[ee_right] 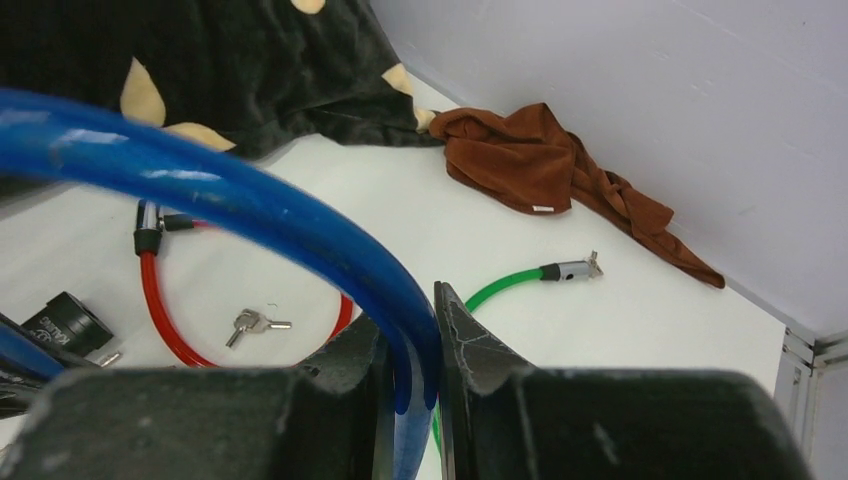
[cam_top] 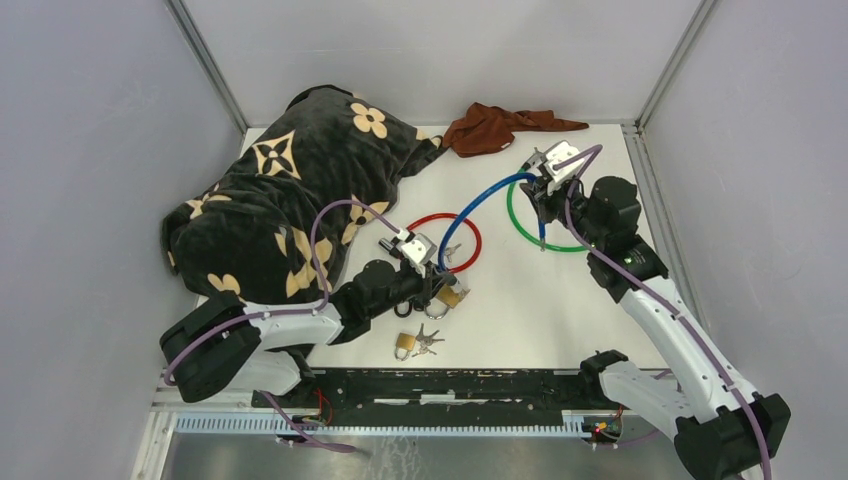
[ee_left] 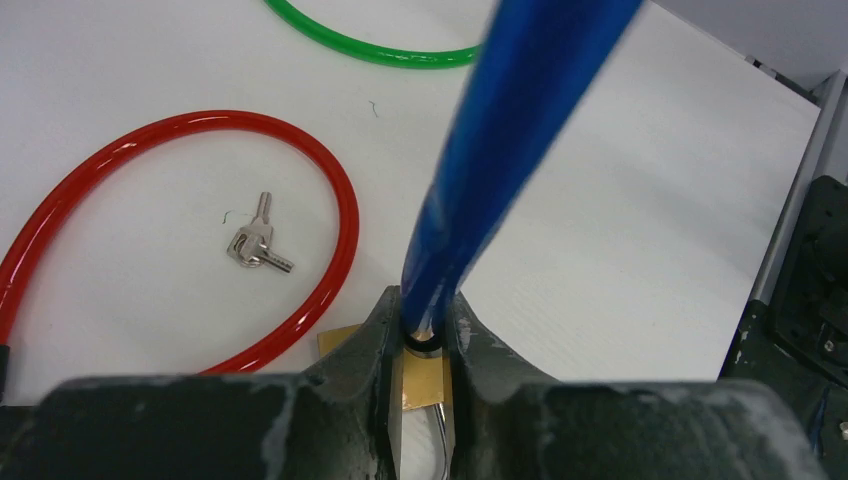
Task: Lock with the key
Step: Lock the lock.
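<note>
The left claw [ee_left: 422,330] is clamped on the end of the blue cable [ee_left: 510,130], well above a brass padlock [ee_left: 420,385]. The right claw [ee_right: 410,345] is shut on the same cable farther along. The key [ee_left: 258,247] is in the blue cable's lock head, at the left claw. The springy cable could slip and knock the padlock askew. The table [ee_left: 620,200] is white, with a dark blanket [cam_top: 290,190] at the back left.

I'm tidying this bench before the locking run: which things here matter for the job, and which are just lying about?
In the job: blue cable, gripped by left pincer and right pincer; key in its lock head, probably.
Lying about: red cable, green cable, both padlocks, loose keys, brown cloth, black blanket.
</note>
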Tool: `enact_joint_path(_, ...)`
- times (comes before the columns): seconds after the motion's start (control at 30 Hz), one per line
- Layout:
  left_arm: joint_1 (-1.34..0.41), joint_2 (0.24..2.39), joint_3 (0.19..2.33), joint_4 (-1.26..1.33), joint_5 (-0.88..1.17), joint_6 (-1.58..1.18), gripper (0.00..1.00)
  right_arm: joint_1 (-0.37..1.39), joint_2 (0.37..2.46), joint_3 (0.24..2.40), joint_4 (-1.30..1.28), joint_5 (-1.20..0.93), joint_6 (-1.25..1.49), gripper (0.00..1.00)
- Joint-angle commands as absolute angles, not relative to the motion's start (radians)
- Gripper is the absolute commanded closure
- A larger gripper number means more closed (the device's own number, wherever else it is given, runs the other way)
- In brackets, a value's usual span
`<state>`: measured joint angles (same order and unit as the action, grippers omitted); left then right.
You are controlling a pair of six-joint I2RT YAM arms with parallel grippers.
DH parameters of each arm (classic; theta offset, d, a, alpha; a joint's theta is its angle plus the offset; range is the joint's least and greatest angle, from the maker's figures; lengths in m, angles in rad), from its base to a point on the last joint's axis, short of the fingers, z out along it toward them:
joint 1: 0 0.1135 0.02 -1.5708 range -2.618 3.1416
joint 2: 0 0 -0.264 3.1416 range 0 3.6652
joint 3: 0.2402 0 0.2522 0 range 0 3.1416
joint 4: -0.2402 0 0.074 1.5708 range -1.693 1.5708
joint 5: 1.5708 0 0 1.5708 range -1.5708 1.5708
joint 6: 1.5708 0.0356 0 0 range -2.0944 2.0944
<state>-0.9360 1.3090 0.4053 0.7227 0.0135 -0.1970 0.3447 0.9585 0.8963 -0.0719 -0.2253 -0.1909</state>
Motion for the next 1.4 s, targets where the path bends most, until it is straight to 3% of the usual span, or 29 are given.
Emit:
enact_joint_path(0.0,-0.939,1.322,0.403,0.803,-0.07,-0.211,0.92,0.344,0.919,0.9,0.032,-0.268,-0.126,1.0)
enact_joint_path(0.03,-0.94,1.32,0.405,0.804,-0.067,-0.206,0.97,0.344,0.916,0.901,0.034,-0.275,-0.123,1.0)
enact_joint_path(0.27,-0.92,1.219,0.484,1.009,0.039,0.006,0.98,0.344,0.864,0.982,0.153,-0.394,-0.021,1.0)
enact_joint_path(0.53,-0.919,1.064,0.472,1.312,0.545,0.61,0.98,0.345,0.865,0.971,0.795,-0.52,0.431,1.0)
enact_joint_path(0.67,-0.922,1.019,0.437,1.3,0.606,0.816,0.98,0.356,0.901,1.0,0.913,-0.522,0.533,1.0)
enact_joint_path(0.73,-0.921,1.013,0.45,1.317,0.526,0.74,0.98,0.367,0.905,1.001,0.949,-0.517,0.567,1.0)
enact_joint_path(1.0,-0.922,0.992,0.563,1.191,-0.107,-0.025,0.98,0.447,0.953,0.983,1.077,-0.412,0.598,1.0)
enact_joint_path(1.37,-0.923,0.985,0.569,1.261,-0.217,-0.192,0.98,0.596,1.101,1.076,1.154,-0.34,0.485,1.0)
